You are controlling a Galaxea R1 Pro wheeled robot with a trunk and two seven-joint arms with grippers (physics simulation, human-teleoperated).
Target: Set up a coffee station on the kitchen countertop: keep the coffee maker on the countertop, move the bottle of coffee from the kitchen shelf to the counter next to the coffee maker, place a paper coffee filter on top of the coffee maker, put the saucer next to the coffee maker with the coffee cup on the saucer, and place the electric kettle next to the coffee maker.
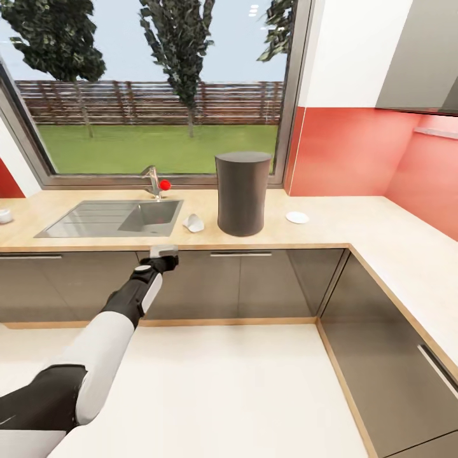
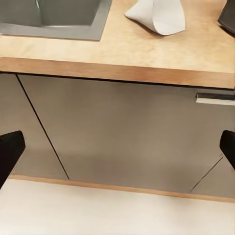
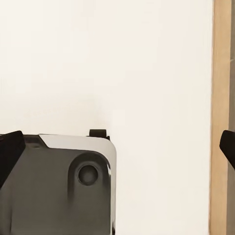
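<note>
L-shaped light wood counter (image 1: pixel 331 222) under a window is observed. White folded paper coffee filter (image 1: pixel 193 222) is seen just left of the tall dark cylindrical coffee maker (image 1: pixel 241 193). Left end effector (image 1: pixel 164 252) is held below the counter edge, fingers wide apart, empty; the filter lies up and forward-right. Right end effector is likewise spread, empty.

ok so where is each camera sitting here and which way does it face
Head view: on the robot's head, looking forward and down at the countertop, sink and window; the left arm and left pincer show.
Left wrist view: near the left pincer, facing the cabinet fronts and counter edge; both fingertips frame it.
Right wrist view: near the right pincer, facing the floor and the robot's base.
Shared: the paper filter appears in head and left wrist views.
</note>
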